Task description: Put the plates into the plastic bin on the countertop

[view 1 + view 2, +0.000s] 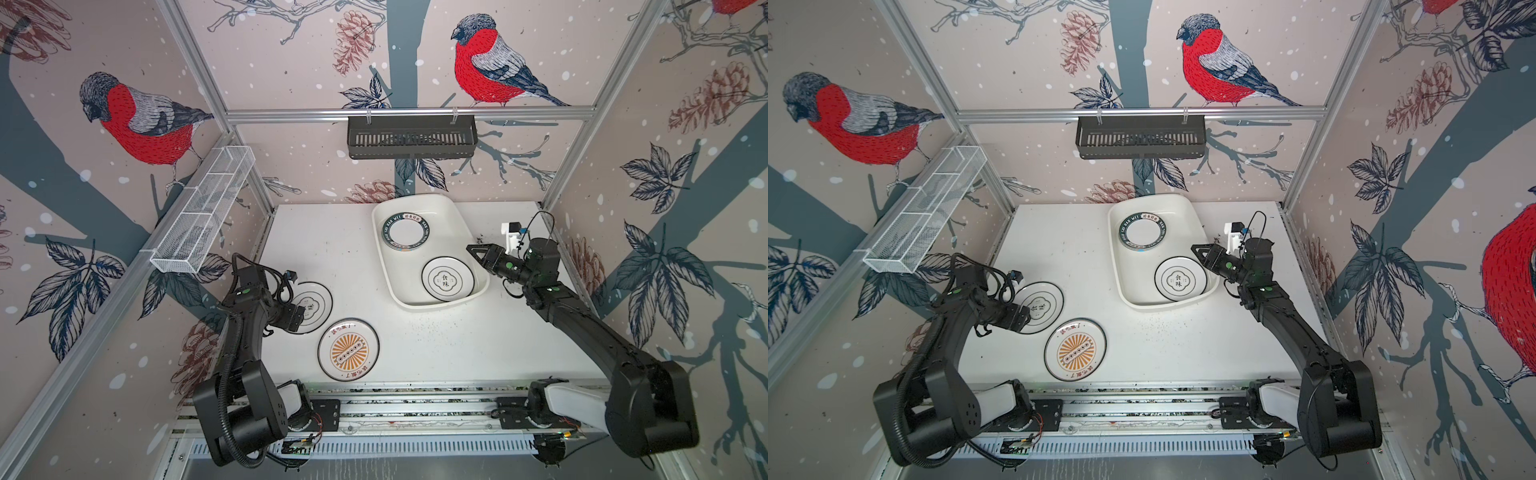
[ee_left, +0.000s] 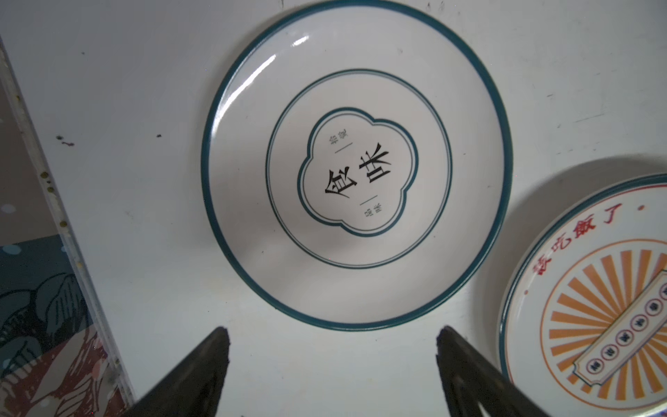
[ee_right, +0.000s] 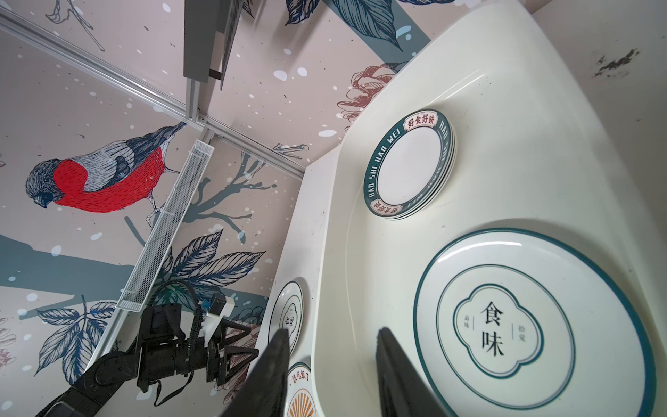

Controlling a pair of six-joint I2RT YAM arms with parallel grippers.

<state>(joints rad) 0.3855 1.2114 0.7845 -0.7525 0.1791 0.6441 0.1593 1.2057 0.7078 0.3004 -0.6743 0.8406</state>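
Left gripper (image 2: 332, 343) spread wide at a thin-rimmed plate (image 2: 357, 166) on the countertop (image 2: 144, 108), sunburst plate (image 2: 595, 299) beside it — right gripper (image 3: 332, 339) half-parted, empty, at the rim of the plastic bin (image 3: 523, 90), green-rimmed stack (image 3: 409, 166) and twin plate (image 3: 534, 325) inside.

I see the white table (image 1: 436, 340) flat, with many small dark specks, thickest just before the tub (image 1: 451, 230). The tub stands on the far part of the table, a little to the right of the middle and turned at a slight angle. On the near left part two plates lie flat on the surface: the plate with the thin green edge (image 1: 320, 303) further back, and the plate with the orange rays (image 1: 348, 349) nearer to the front. Their edges are just beside each other; whether they touch, I cannot tell.
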